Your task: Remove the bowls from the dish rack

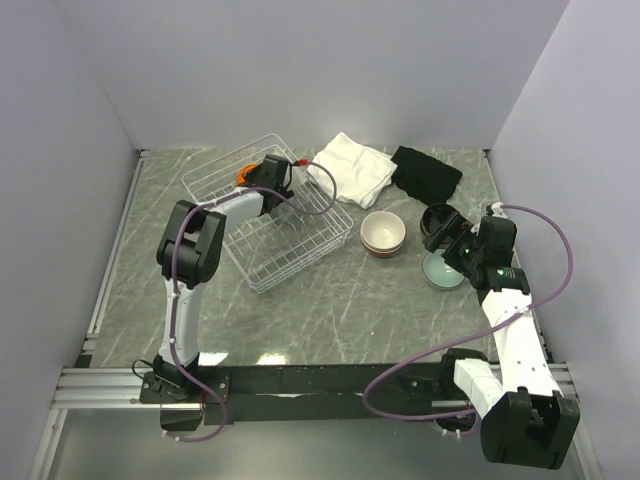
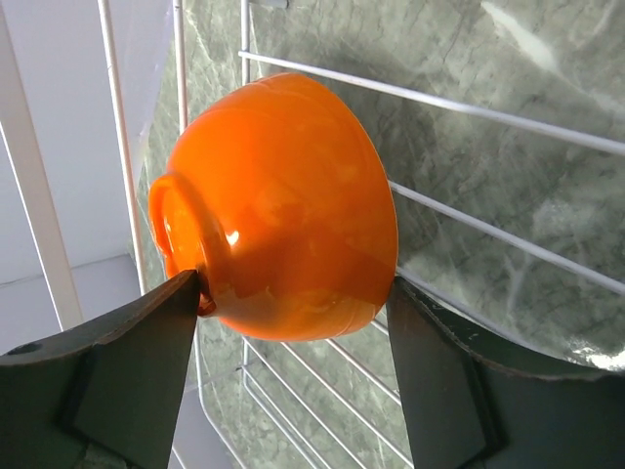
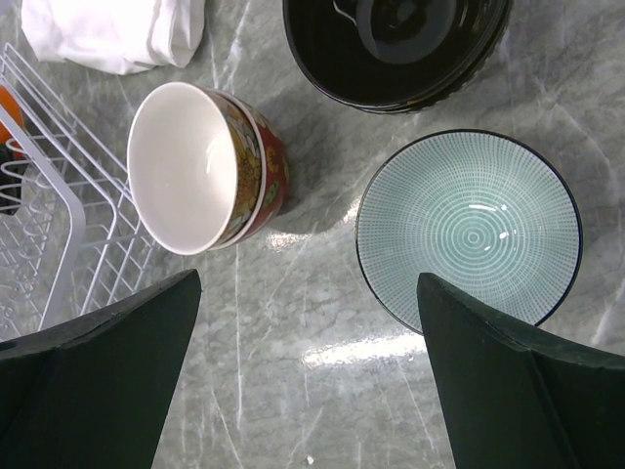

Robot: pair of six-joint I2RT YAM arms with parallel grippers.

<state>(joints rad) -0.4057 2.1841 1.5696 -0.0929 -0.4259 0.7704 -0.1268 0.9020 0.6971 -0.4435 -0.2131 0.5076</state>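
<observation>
The left arm (image 1: 185, 300) is made of white boxy link covers joined by chunky black joint housings, and ends in a black wrist block. The right arm (image 1: 512, 345) is built alike, with a small green light (image 1: 497, 272) on its black wrist block. A purple-grey cable (image 1: 176, 268) loops beside the left arm, and a matching cable (image 1: 566, 262) loops off the right. Both bases sit on a black plate (image 1: 320, 380) backed by a silver rail (image 1: 100, 385) at the near edge of the bench (image 1: 400, 310). The left fingers (image 2: 127, 381) and right fingers (image 3: 98, 376) are dark, matte, wedge-shaped slabs.
</observation>
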